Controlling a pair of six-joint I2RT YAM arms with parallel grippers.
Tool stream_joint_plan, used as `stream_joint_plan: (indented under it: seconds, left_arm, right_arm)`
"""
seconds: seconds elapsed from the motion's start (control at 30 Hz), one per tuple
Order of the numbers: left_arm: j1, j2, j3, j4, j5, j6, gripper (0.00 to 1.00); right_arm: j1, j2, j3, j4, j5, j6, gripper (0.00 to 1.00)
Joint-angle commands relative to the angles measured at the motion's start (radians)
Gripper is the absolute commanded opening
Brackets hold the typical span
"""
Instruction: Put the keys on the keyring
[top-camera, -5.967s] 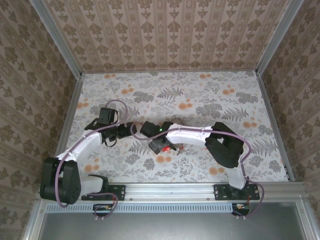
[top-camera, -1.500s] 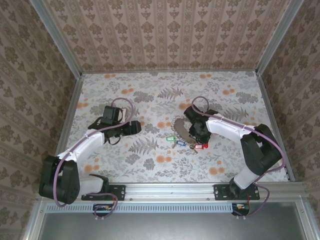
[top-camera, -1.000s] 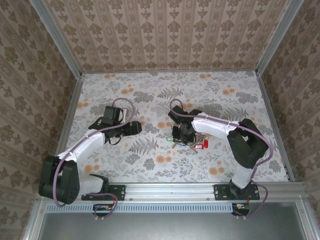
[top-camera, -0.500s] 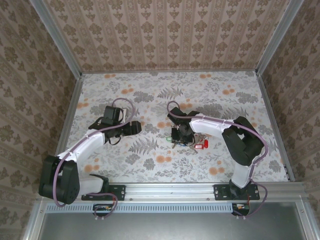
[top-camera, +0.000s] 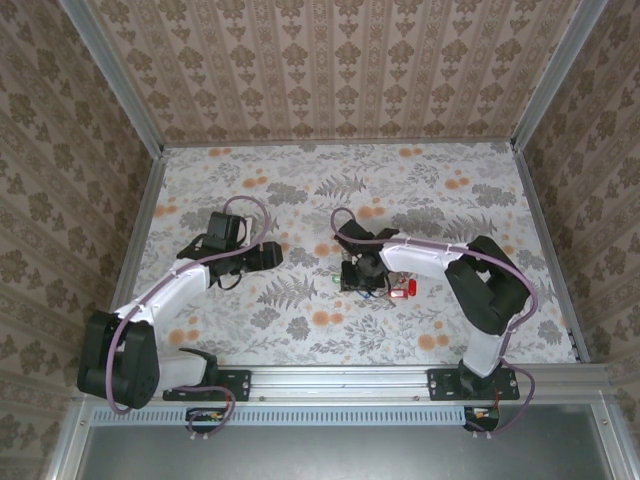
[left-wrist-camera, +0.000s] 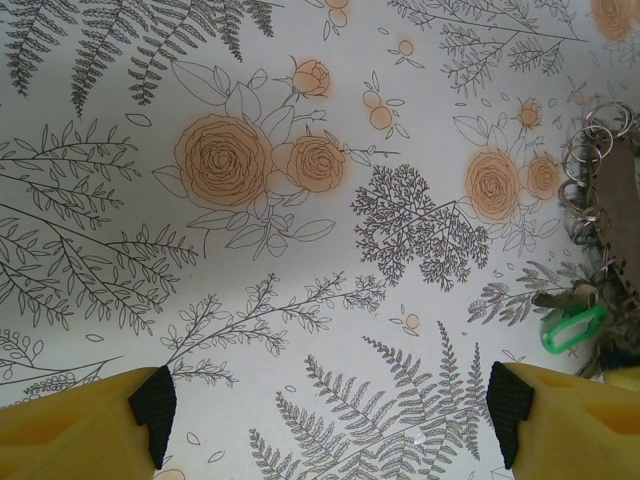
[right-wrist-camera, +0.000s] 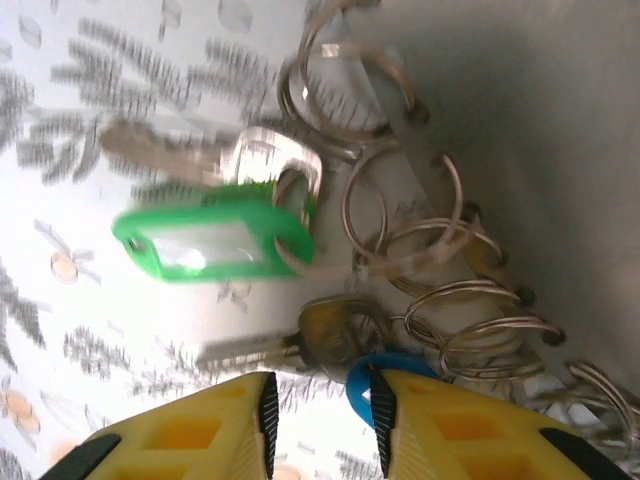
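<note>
Right gripper (top-camera: 362, 274) is right over the pile. Left gripper (left-wrist-camera: 330, 410) hasn't moved: wide open, empty, parked left of the pile. Right fingers are slightly parted, table visible through the gap, nothing clamped that I can see. Blue key (right-wrist-camera: 338, 338) lies at their mouth, its tag against one finger. Green key (right-wrist-camera: 215, 245) is just beyond, red key (top-camera: 405, 289) off to the right. Keyring (left-wrist-camera: 618, 200) lies against the keys with small rings tangled around it. Can't tell which keys are already on. Looks like it's lining up a pick on the blue key, with no threading started.
</note>
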Motion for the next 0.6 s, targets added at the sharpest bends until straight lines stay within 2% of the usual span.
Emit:
stream_joint_plan:
  seconds: [0.0, 0.13, 0.27, 0.37, 0.43, 0.57]
  left_arm:
    - [-0.005, -0.019, -0.011, -0.037, -0.014, -0.01, 0.85]
    - [-0.005, -0.006, -0.012, -0.028, -0.01, -0.011, 0.85]
    - [-0.005, 0.014, -0.002, -0.025, 0.0, -0.012, 0.85]
    - [-0.006, 0.02, 0.013, -0.032, 0.003, -0.008, 0.85]
    - [-0.008, 0.018, 0.016, -0.033, 0.001, -0.009, 0.85]
    - [-0.015, 0.014, 0.014, -0.031, 0.009, -0.002, 0.85]
  right_arm:
    - [0.037, -0.016, -0.07, -0.037, -0.087, -0.021, 0.36]
    - [0.044, -0.012, -0.082, 0.086, -0.273, -0.066, 0.39]
    - [0.046, 0.013, -0.01, 0.103, -0.343, -0.102, 0.43]
    - [0.036, -0.019, 0.004, 0.076, -0.298, -0.125, 0.45]
    - [0.021, -0.057, -0.006, 0.028, -0.206, -0.122, 0.47]
    - [0.014, -0.165, -0.048, -0.065, -0.048, 0.0, 0.44]
